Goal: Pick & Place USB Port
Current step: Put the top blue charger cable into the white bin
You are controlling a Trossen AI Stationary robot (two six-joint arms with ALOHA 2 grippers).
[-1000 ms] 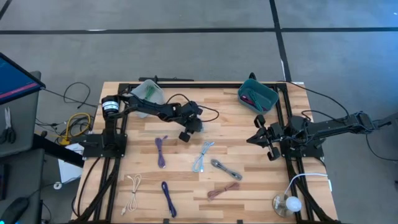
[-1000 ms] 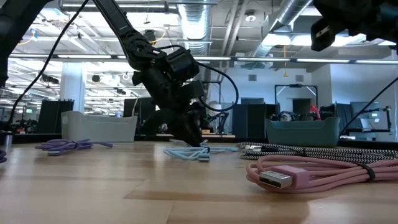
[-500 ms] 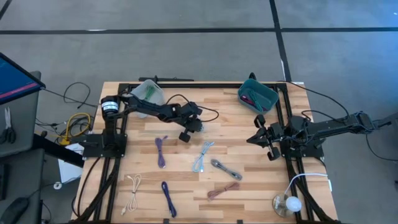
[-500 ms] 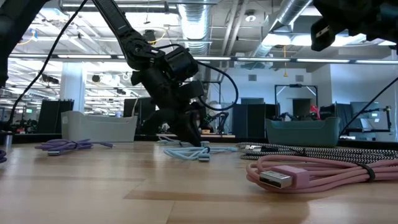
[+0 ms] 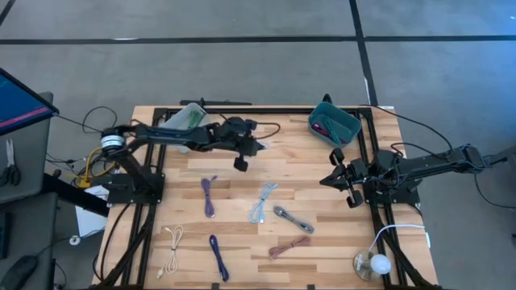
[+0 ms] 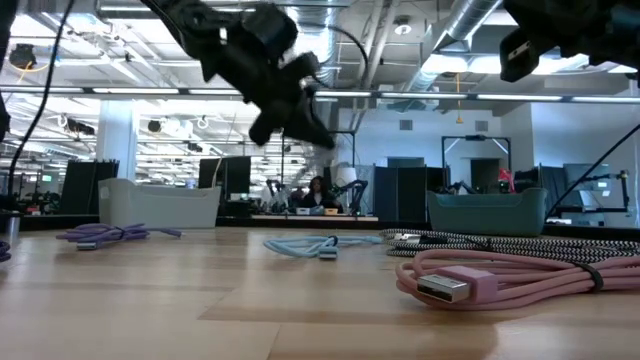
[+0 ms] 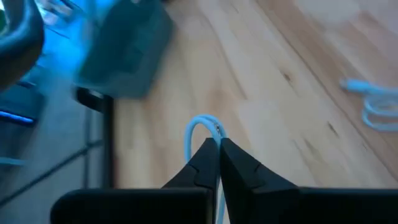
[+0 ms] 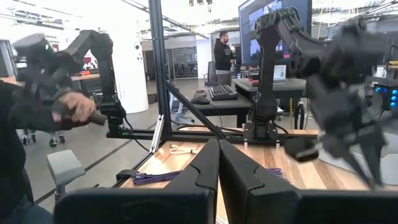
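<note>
A loop of pale blue cable (image 7: 200, 127) stuck out just beyond the tips of the left gripper (image 7: 218, 146), pinched between its closed jaws. That gripper hung raised above the wooden table (image 5: 322, 161). The right gripper (image 8: 218, 149) waited apart near the teal bin (image 5: 333, 125), jaws pressed together, holding nothing.

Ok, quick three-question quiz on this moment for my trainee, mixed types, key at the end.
1. True or false: the left gripper is shut on a light blue cable.
2. Which bin stands nearest the right gripper: A) the teal bin, B) the clear bin?
3. What colour is the cable closest to the low camera?

Key: 1 true; 2 A; 3 pink.
</note>
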